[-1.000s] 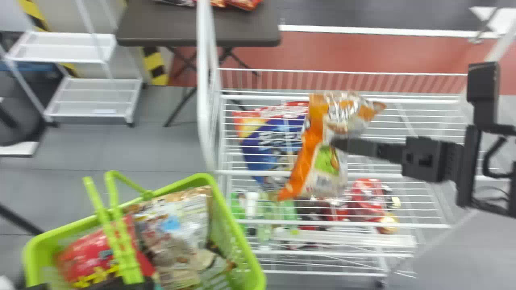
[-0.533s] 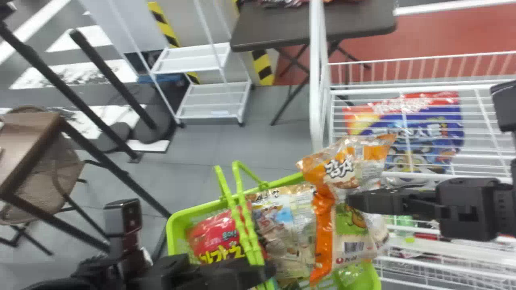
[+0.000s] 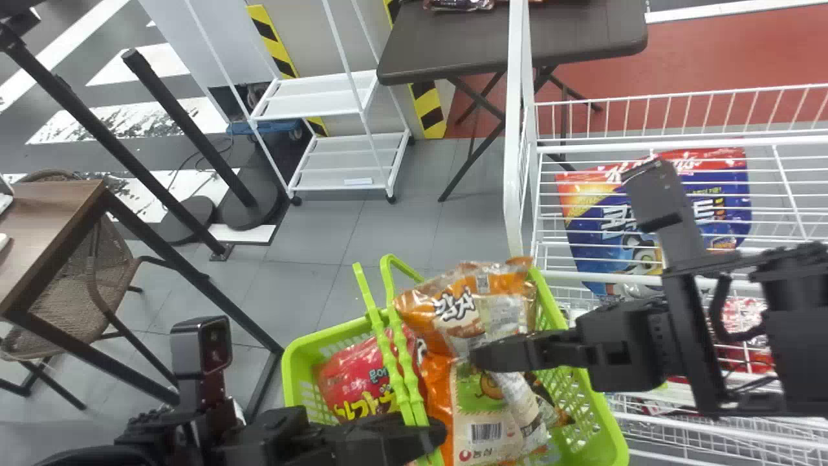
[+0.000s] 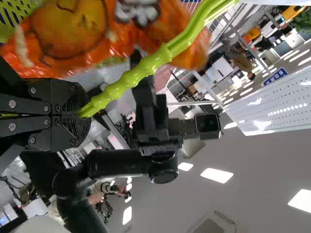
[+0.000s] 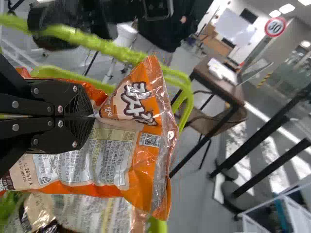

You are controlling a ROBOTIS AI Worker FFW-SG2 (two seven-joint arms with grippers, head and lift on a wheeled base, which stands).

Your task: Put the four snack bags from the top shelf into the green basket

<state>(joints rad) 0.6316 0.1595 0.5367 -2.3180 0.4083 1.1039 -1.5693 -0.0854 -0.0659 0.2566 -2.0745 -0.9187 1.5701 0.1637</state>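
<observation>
Right fingers (image 3: 477, 358) holding orange bag (image 3: 479, 417) over green basket (image 3: 290, 383), left fingers (image 3: 435, 434) gripping handles (image 3: 396, 372), blue bag (image 3: 590, 244) showing through shelf (image 3: 608, 145)

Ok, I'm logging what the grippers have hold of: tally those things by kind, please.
Snack bags: 1, the orange bag, in the right gripper.
Baskets: 1, the green basket, by its handle, in the left gripper.
Total: 2.
</observation>
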